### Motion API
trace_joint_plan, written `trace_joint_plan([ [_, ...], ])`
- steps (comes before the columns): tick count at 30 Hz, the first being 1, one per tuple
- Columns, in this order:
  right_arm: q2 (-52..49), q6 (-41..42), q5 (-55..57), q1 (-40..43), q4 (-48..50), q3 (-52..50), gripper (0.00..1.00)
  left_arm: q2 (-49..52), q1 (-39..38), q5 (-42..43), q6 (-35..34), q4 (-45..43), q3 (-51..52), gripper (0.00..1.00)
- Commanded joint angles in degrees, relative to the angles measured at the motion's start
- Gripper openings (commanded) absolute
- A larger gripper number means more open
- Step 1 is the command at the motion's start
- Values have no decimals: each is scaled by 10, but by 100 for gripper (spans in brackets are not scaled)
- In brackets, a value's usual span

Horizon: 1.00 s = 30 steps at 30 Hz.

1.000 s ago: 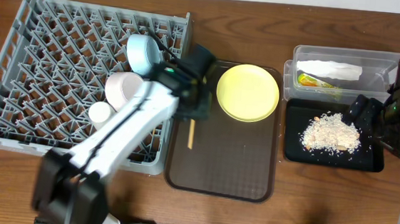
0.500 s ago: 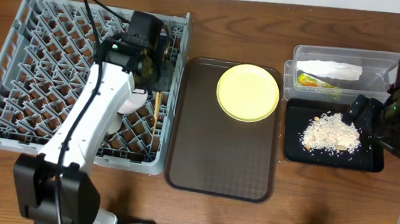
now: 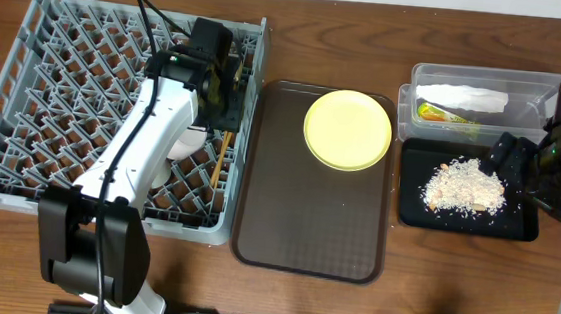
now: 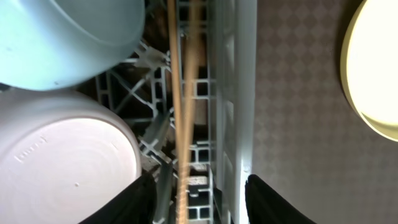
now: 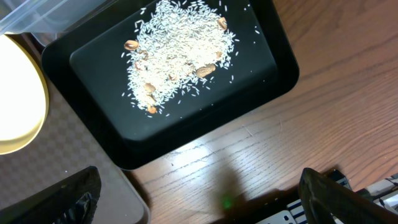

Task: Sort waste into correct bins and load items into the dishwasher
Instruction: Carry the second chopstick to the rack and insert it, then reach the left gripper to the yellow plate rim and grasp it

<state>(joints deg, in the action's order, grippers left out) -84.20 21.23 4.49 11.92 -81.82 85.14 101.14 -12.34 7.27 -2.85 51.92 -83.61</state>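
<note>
My left gripper [image 3: 223, 97] is open over the right side of the grey dish rack [image 3: 64, 100]. The wooden chopsticks [image 3: 218, 160] lie in the rack between its spread fingers [image 4: 196, 186], and show in the left wrist view [image 4: 181, 112]. The light-blue bowl [image 4: 68, 37] and white bowl [image 4: 62, 168] sit in the rack beside them. My arm hides the white cup. The pale-yellow plate [image 3: 348, 130] lies on the brown tray. My right gripper [image 3: 524, 181] is open and empty [image 5: 205, 199] over the table by the black tray [image 3: 466, 224], which holds the rice scraps [image 5: 180, 56].
The clear tub [image 3: 536, 92] at the back right holds the white napkin [image 3: 461, 96] and the orange-and-green wrapper [image 3: 434, 113]. The brown serving tray [image 3: 305, 229] lies between the rack and the bins. The plate's edge shows in both wrist views [image 4: 379, 68] [image 5: 18, 99].
My left arm has swung from the brown tray to the rack with the chopsticks, which now lie in the rack's right side. The right arm has not moved.
</note>
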Motion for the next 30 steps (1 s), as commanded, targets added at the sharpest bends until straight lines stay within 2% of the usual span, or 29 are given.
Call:
trace_joint_plan([
  [1, 7, -7, 0, 4, 0, 10, 99, -12, -12, 42, 3, 4, -9, 51],
  [4, 7, -7, 0, 4, 0, 10, 99, -19, -43, 71, 3, -8, -9, 53],
  [7, 7, -7, -1, 4, 3, 10, 99, -18, -89, 70, 1, -41, -8, 53],
  [10, 7, -7, -1, 4, 2, 10, 99, -8, -133, 55, -36, -87, -8, 53],
  [13, 7, -7, -1, 4, 1, 10, 99, 9, -173, 55, -29, -130, -8, 57],
  [16, 7, -7, -1, 4, 0, 10, 99, 42, -223, 55, 35, -169, -8, 59],
  [23, 7, -7, -3, 4, 0, 10, 99, 112, -282, 55, 169, -176, -8, 60],
  [30, 7, -7, -3, 4, 0, 10, 99, 166, -301, -5, 185, -206, -8, 63],
])
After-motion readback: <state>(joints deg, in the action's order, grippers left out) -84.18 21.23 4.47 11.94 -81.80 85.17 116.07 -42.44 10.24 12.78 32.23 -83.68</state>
